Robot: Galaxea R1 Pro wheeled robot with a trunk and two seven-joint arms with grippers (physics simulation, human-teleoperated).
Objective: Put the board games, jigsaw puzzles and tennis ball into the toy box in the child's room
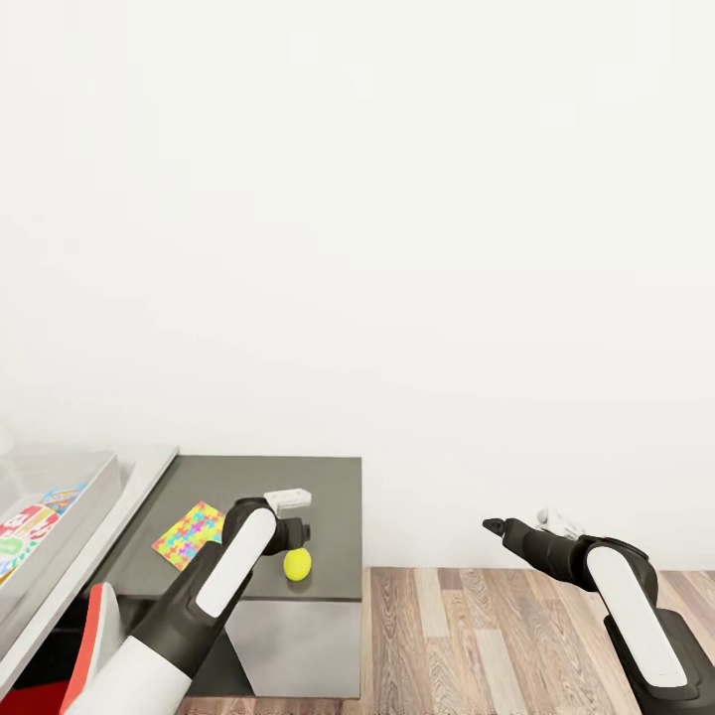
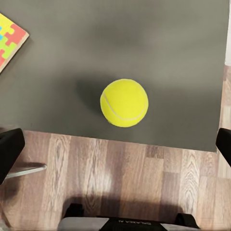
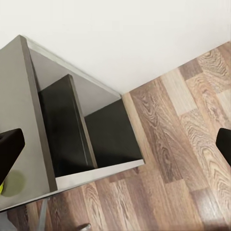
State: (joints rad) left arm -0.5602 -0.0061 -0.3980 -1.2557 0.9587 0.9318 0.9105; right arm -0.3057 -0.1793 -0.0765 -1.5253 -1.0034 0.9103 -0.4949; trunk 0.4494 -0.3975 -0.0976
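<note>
At the far left stands the grey toy box (image 1: 94, 487) on the pale table (image 1: 139, 487), and inside it lie flat colourful toys: a game box (image 1: 25, 526) with red and green print and, past it toward the far end, a bright mosaic sheet (image 1: 65, 497); how many pieces are in there I cannot tell, since the bin runs off the left edge; just right of the table and lower sits a dark grey cabinet (image 1: 298, 477), and on its top lies a jigsaw puzzle (image 1: 189, 533) of yellow, pink, green and blue pieces, flat and turned at an angle; near the cabinet's front edge rests the yellow tennis ball (image 1: 297, 564), apart from the puzzle and to its right; the left gripper (image 1: 290, 501) hangs over that cabinet top above the ball, and in the left wrist view the ball (image 2: 124, 103) sits between its dark fingers (image 2: 9, 151), which stand wide apart and touch nothing; the right gripper (image 1: 492, 523) hovers to the right over the wood plank floor (image 1: 477, 636), well clear of the cabinet, its fingers (image 3: 9, 149) likewise spread with nothing between them; from that side the cabinet (image 3: 29, 120) shows an open dark shelf space under its top; behind everything rises a plain white wall (image 1: 397, 248).
</note>
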